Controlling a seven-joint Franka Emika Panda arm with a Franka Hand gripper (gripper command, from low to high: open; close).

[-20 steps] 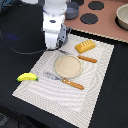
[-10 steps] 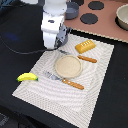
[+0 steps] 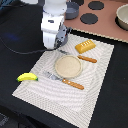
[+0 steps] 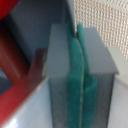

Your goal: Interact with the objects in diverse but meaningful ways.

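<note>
The gripper (image 4: pixel 80 75) is seen with its teal pads pressed together, nothing between; the bread loaf (image 3: pixel 85 46) lies at the plate's (image 3: pixel 68 66) one o'clock; opening before descent is advised.

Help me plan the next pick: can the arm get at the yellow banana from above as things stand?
Probably yes. The yellow banana lies alone near the placemat's edge, at the exterior view's left, with nothing over or against it. The gripper is off by the plate; its fingers look pressed together, so they must open first.
</note>
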